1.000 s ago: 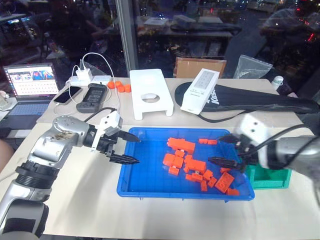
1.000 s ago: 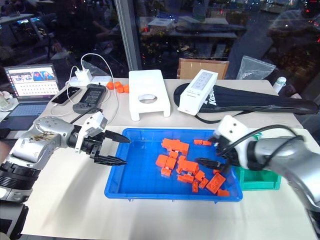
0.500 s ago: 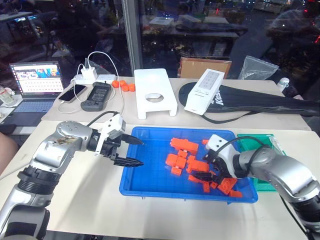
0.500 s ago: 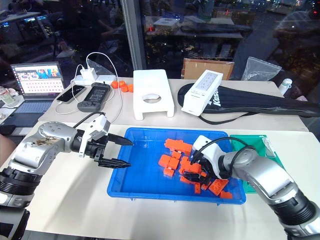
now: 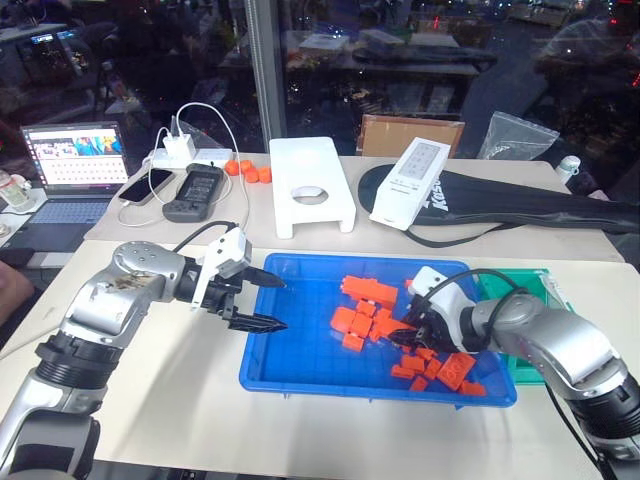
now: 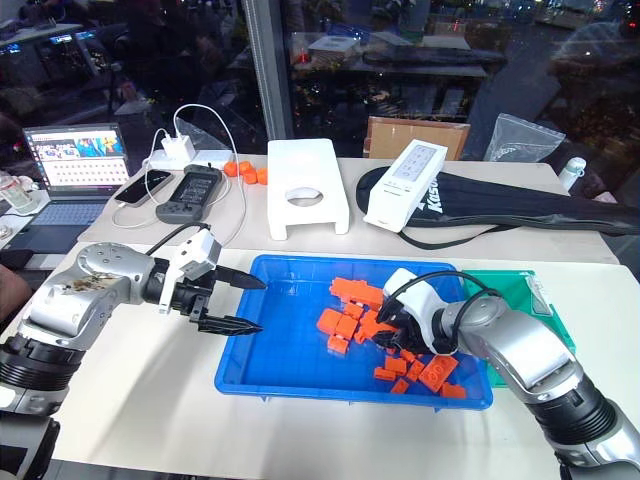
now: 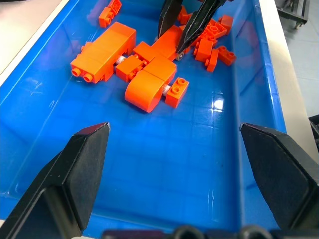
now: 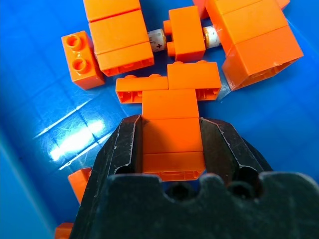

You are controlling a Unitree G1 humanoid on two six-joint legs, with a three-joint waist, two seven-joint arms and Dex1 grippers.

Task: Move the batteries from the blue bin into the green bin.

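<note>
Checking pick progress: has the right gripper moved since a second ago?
Yes. The right gripper has dropped from the blue bin's green-bin side into the orange blocks, toward its middle.

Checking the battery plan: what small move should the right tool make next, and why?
Probably lift the gripped orange block aside, staying within the blue bin. The right tool is closed on that block, not a battery; a battery lies just beyond, its ends poking out from under a smaller orange block, so clearing looks needed first.
</note>
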